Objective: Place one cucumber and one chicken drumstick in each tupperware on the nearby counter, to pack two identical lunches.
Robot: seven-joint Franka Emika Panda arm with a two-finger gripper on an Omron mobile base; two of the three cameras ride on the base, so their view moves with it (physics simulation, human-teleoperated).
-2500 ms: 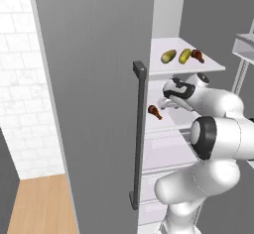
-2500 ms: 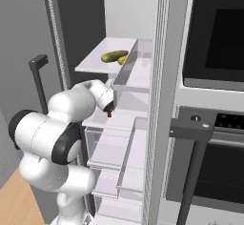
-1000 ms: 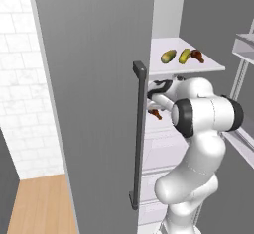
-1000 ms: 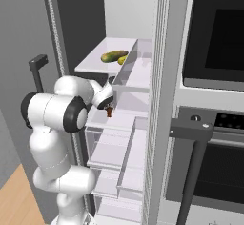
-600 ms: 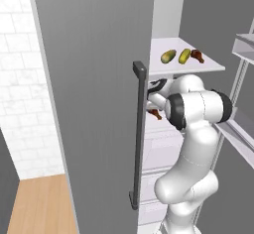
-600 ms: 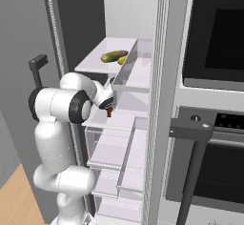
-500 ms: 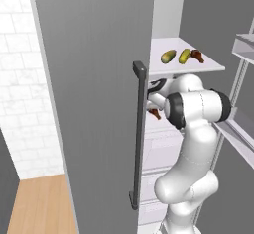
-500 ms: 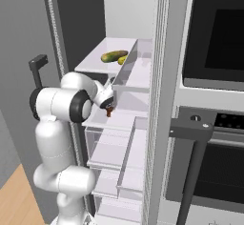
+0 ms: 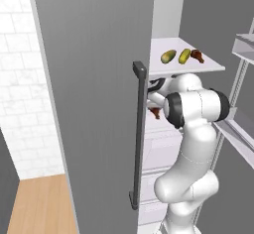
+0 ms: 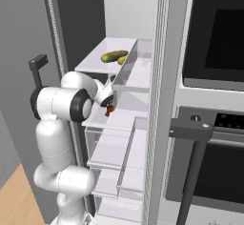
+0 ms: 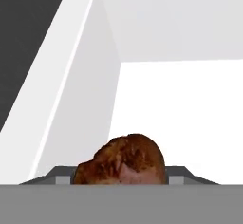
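Note:
On the fridge's middle shelf (image 10: 125, 120) lies a brown chicken drumstick (image 11: 123, 160), and my gripper (image 11: 121, 180) has a fingertip against each side of it. From the base, the same drumstick (image 9: 156, 112) (image 10: 109, 110) sits at the gripper (image 9: 153, 108) (image 10: 108, 106), under the upper shelf. That upper shelf (image 9: 208, 68) carries two green cucumbers (image 9: 168, 56) (image 9: 184, 55) and another drumstick (image 9: 197, 55); a cucumber (image 10: 114, 56) lies there in the right base view too. The tupperware and the counter are out of view.
The open grey fridge door (image 9: 94, 104) with its dark bar handle (image 9: 138, 134) stands close on the arm's left. Clear door bins (image 10: 131, 74) and drawers (image 10: 114, 152) crowd the right. A black oven (image 10: 214, 38) with a dark handle (image 10: 190, 126) lies beyond.
The arm swung left into the fridge earlier and now stays nearly still. Over the last second the fingers have closed in onto the drumstick on the middle shelf.

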